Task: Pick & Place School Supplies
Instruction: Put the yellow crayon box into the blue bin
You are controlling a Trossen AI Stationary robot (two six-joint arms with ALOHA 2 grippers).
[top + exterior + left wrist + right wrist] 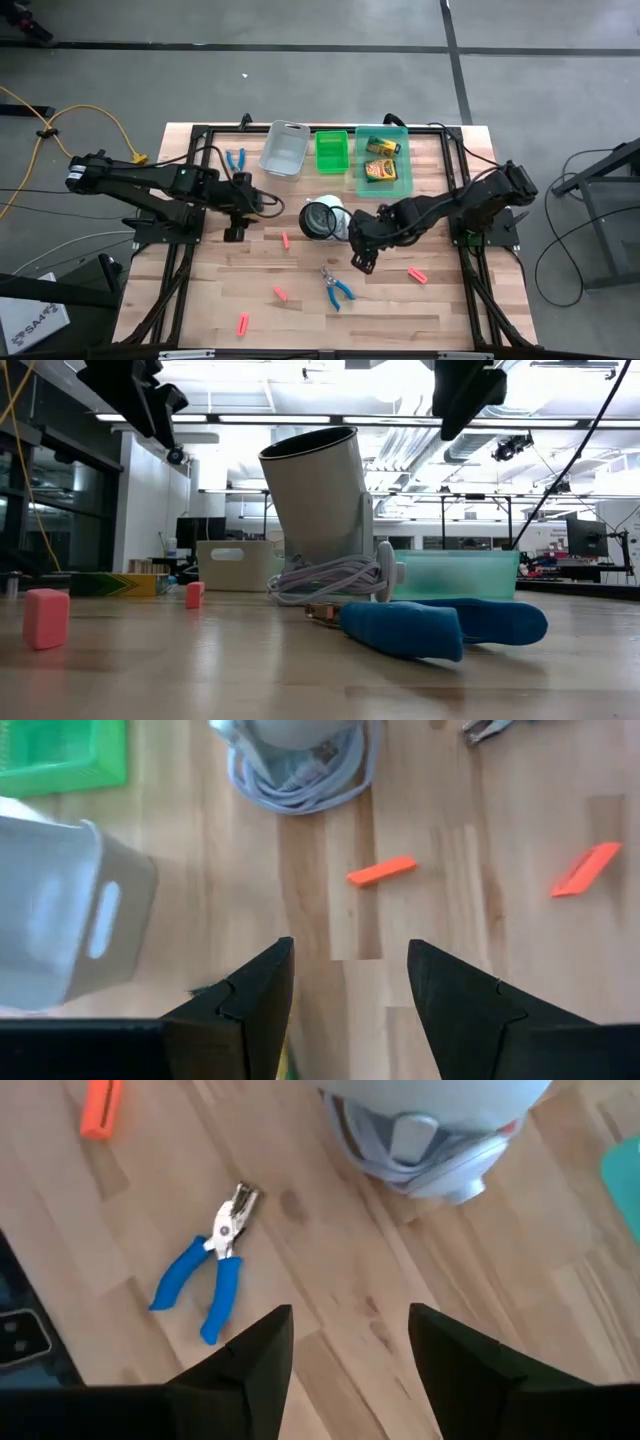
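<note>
Right end effector (pixel 360 258), fingers spread and empty, is being held over the tabletop (pixel 400 310); blue-handled scissors (pixel 336 286) are lying at its 7 o'clock. Descent onto them is likely needed. Left end effector (pixel 235 232) is waiting, spread.

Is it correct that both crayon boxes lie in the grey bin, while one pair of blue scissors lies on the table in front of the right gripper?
Not quite. The two crayon boxes lie in the teal bin, not the grey bin, which looks empty in the high view. The rest holds: blue scissors lie on the table near the right gripper, as the right wrist view also shows.
</note>
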